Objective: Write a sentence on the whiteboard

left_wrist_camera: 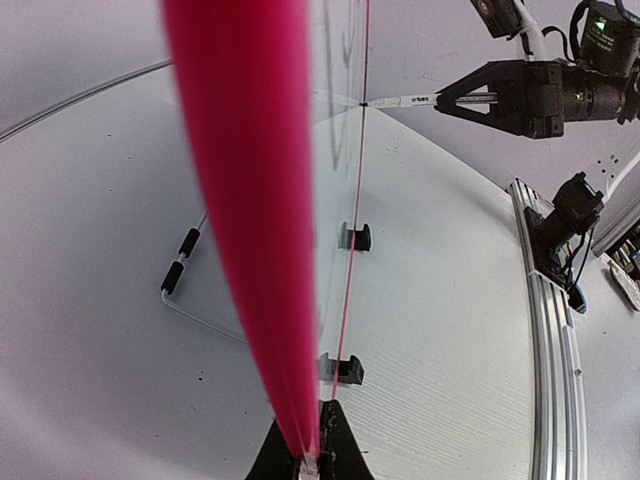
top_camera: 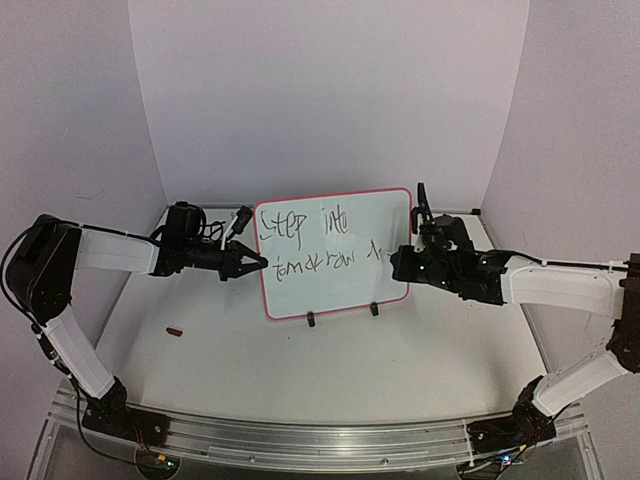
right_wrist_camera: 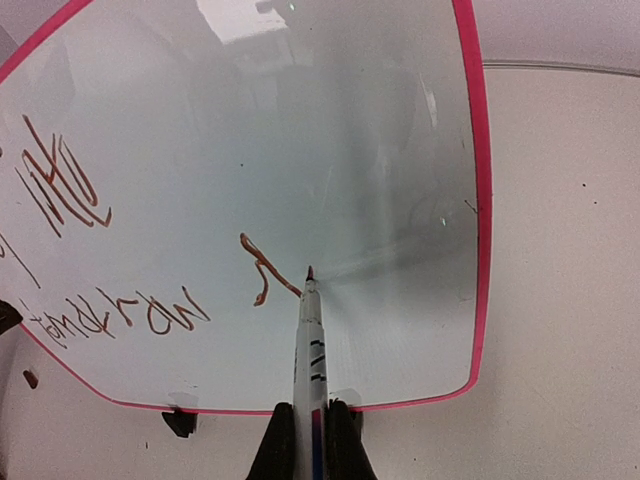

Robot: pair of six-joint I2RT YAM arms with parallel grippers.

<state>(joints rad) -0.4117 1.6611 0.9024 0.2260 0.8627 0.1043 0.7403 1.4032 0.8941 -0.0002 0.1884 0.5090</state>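
The whiteboard [top_camera: 350, 285] stands upright at the middle of the table, its face towards the arms. The sentence [top_camera: 300, 228] reads "Step into" above a second line with a fresh stroke at its right end [right_wrist_camera: 262, 272]. My left gripper [top_camera: 258, 263] is shut on the board's left pink edge [left_wrist_camera: 250, 200]; its jaws pinch that rim [left_wrist_camera: 312, 455]. My right gripper [right_wrist_camera: 311, 440] is shut on a white marker [right_wrist_camera: 310, 340]. The marker's tip touches the board just right of the last stroke. In the top view the right gripper [top_camera: 398, 265] sits at the board's right side.
Two black clips [top_camera: 311, 320] [top_camera: 374, 309] hold the board's lower edge on the table. A wire stand [left_wrist_camera: 185, 285] props it from behind. A small red-brown piece [top_camera: 176, 331] lies on the table at the left. An aluminium rail [top_camera: 320, 435] runs along the near edge.
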